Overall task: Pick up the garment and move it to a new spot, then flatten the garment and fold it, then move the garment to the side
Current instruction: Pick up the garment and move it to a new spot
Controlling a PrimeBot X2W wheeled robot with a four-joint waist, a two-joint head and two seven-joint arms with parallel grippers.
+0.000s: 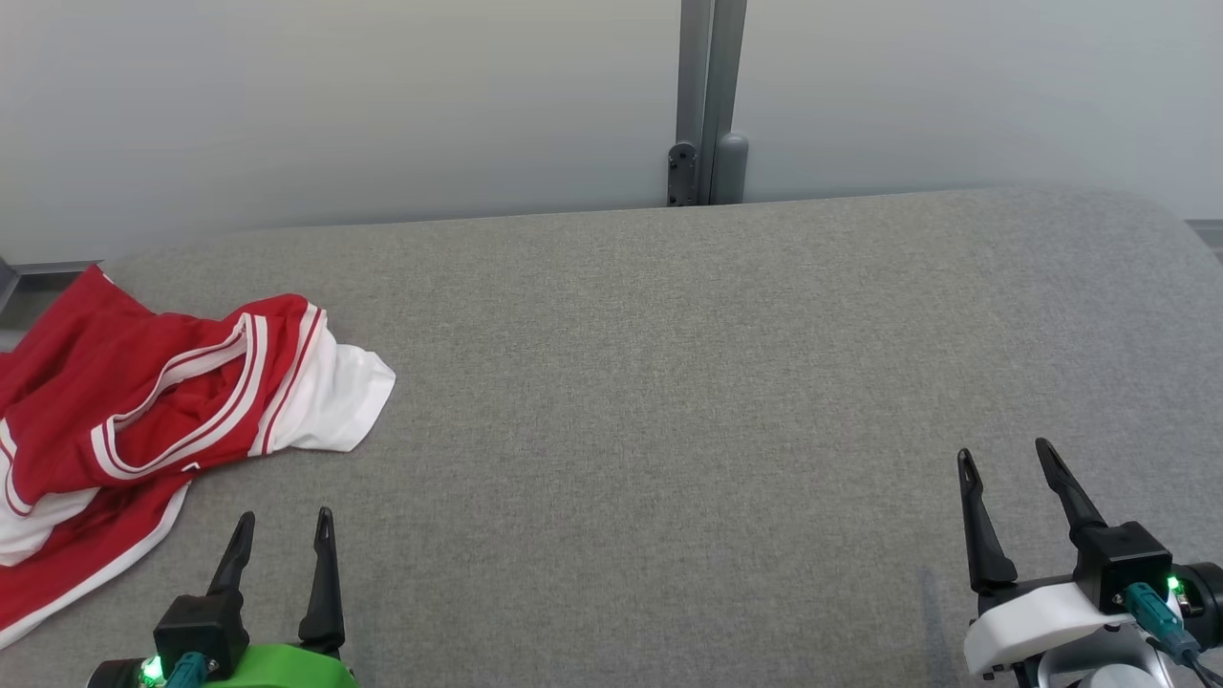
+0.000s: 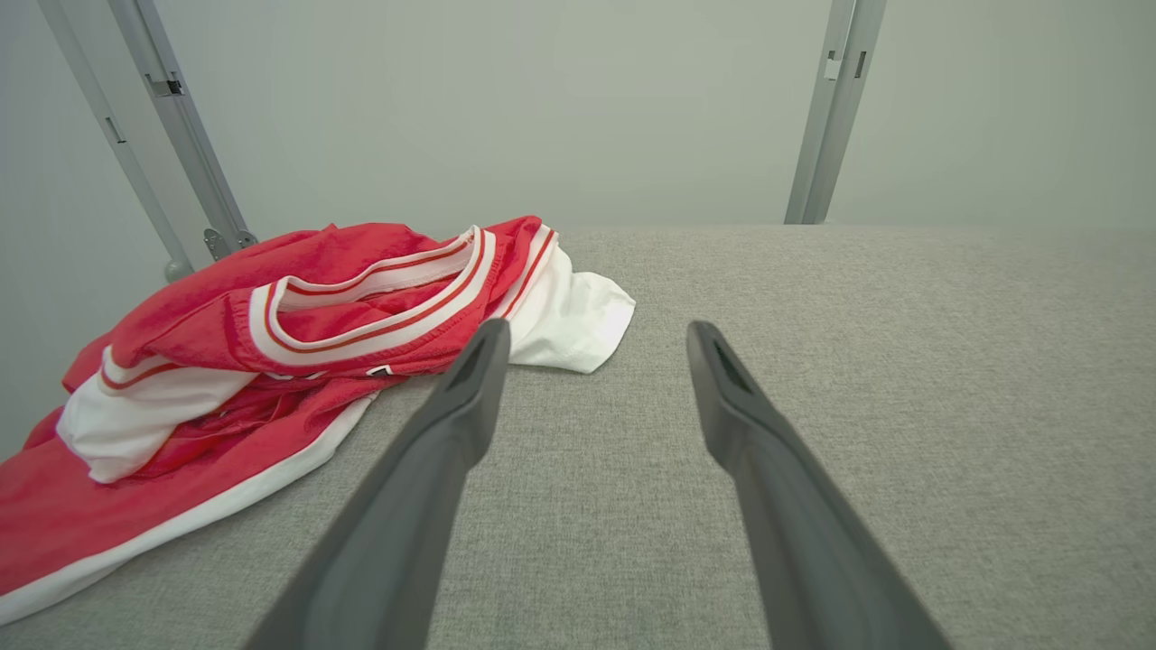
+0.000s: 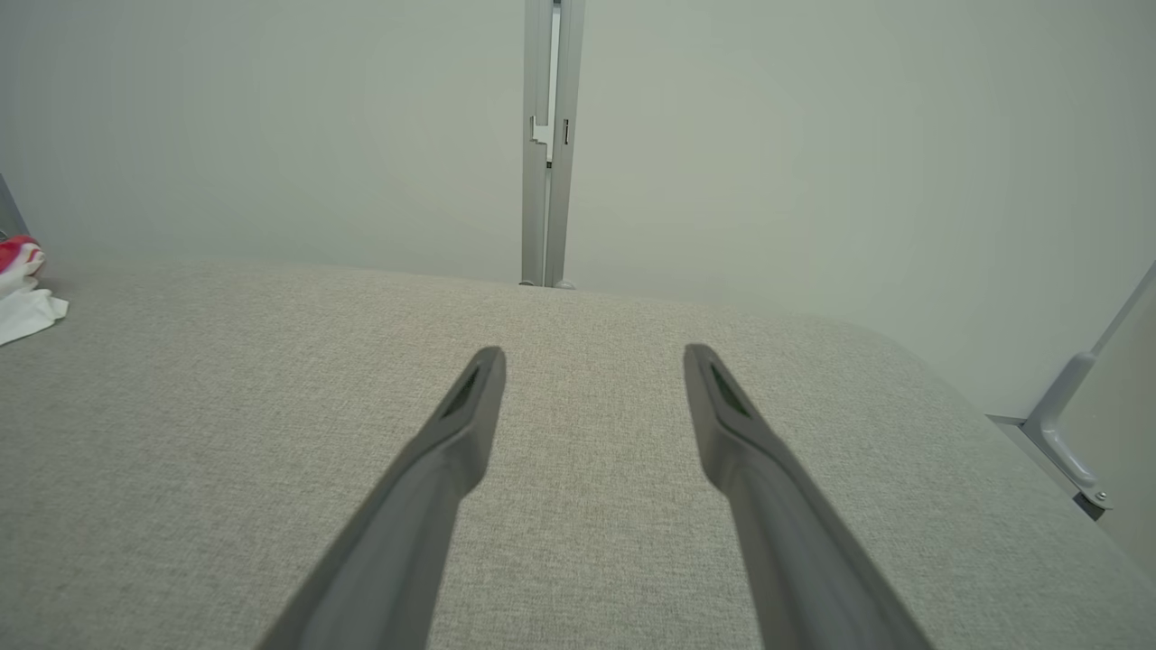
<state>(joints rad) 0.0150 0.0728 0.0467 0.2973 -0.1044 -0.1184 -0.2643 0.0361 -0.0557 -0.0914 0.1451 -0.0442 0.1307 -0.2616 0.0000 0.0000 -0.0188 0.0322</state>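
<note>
While the red-and-white garment (image 1: 143, 401) lay crumpled at the left edge of the grey padded table (image 1: 669, 382), the left gripper (image 1: 287, 516) hovered near it, fingers spread and empty; the right gripper (image 1: 1003, 449), well apart, was likewise spread.

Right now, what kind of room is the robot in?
Probably a test booth or lab set up for folding practice, not a home. A wide padded grey table stands against plain pale wall panels joined by a metal post, and one crumpled red and white garment lies on it.
</note>
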